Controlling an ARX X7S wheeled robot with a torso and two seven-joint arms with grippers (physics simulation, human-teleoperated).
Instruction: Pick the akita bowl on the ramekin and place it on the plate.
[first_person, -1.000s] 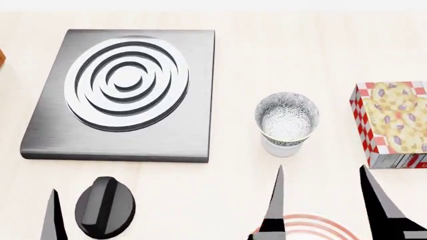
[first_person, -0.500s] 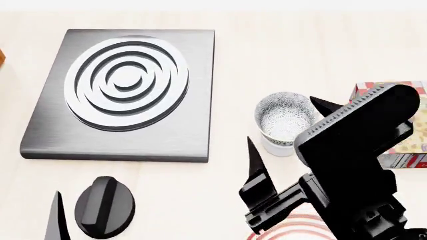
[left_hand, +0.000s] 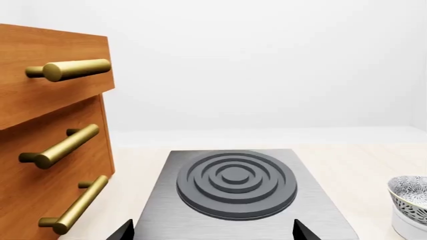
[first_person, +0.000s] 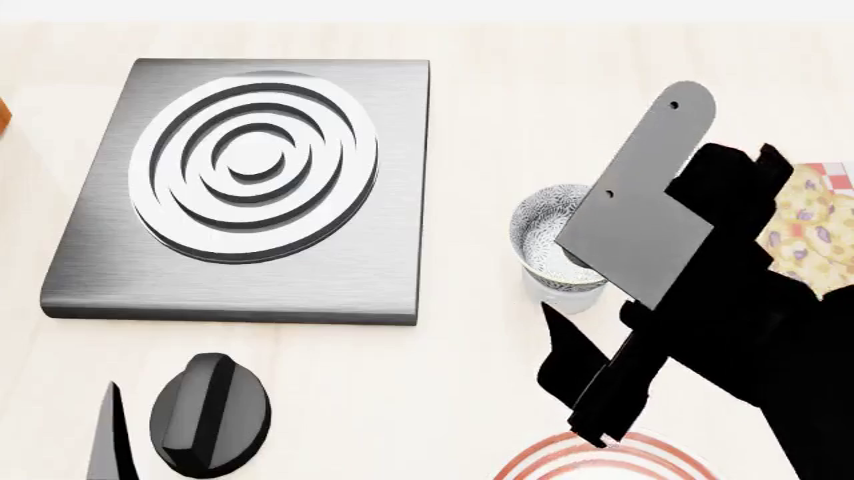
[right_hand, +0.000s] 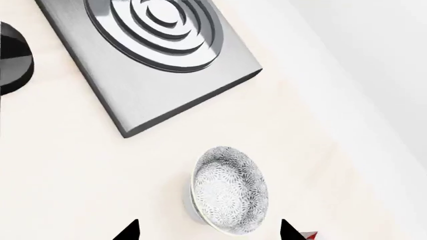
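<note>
Beyond my right gripper (right_hand: 208, 231) lies the grey burner slab (right_hand: 167, 60), with a black knob (first_person: 210, 414) off to one side and a patterned box (first_person: 817, 225) to the other. My fingers are spread wide, empty, still well short of the akita bowl (right_hand: 229, 190), which sits on the ramekin (first_person: 561, 293). The plate (first_person: 607, 462) lies behind them. My right arm (first_person: 721, 300) reaches over the table. My left gripper (left_hand: 212, 231) is also spread, pointing at the slab beside wooden drawers (left_hand: 47, 130).

Pale wooden counter (first_person: 481, 110) carries hob slab (first_person: 240, 190), ramekin (first_person: 561, 292), plate (first_person: 587, 462), knob (first_person: 210, 414)
</note>
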